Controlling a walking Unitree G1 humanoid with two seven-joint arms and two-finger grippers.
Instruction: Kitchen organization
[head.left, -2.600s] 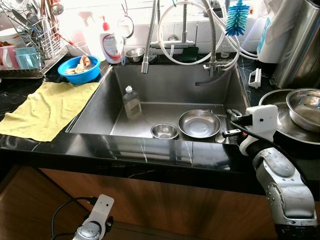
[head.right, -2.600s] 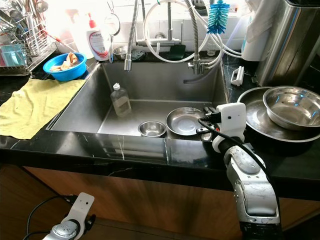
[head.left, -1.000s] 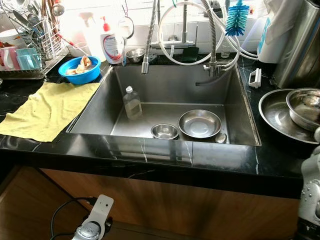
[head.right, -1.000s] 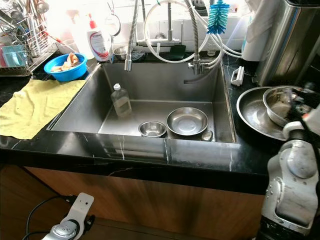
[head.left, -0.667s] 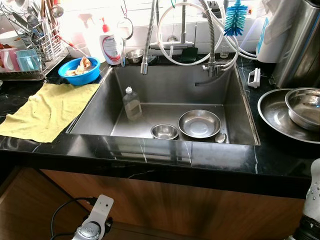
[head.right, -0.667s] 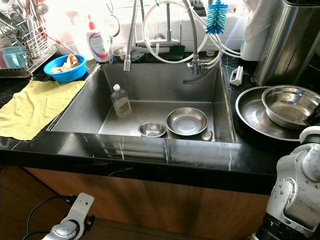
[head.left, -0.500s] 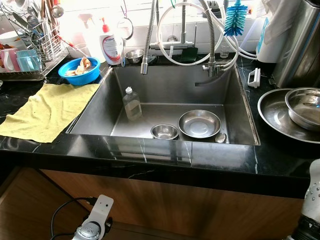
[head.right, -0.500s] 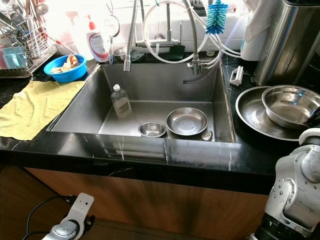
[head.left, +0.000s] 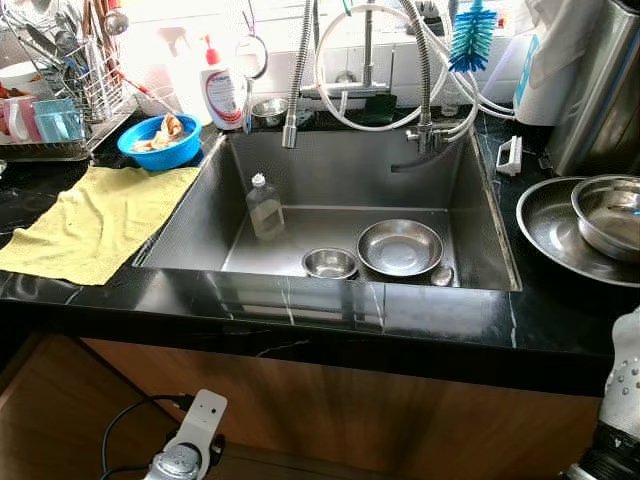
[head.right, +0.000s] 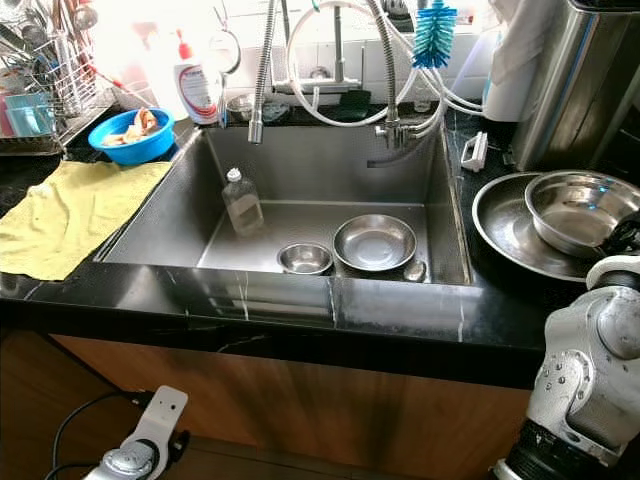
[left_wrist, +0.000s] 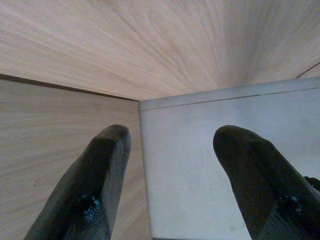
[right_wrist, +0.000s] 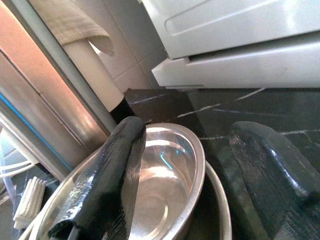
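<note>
Steel bowl (right_wrist: 150, 185) nested in wide pan (head.right: 510, 235) at counter's right edge, beside sink (head.left: 470, 200). Right gripper (right_wrist: 187, 165) spread, empty, aimed at bowl rim. Left gripper (left_wrist: 172, 175) released, idle. Next, probably: advance, close on rim.

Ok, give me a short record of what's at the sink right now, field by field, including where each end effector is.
sink contents: clear plastic bottle; small steel bowl; wider steel bowl
left counter: yellow cloth; blue plastic bowl
right counter: steel bowl nested in a wide steel pan
right end effector: open, at the nested bowl's rim
left end effector: open, idle by the wooden cabinet
</note>
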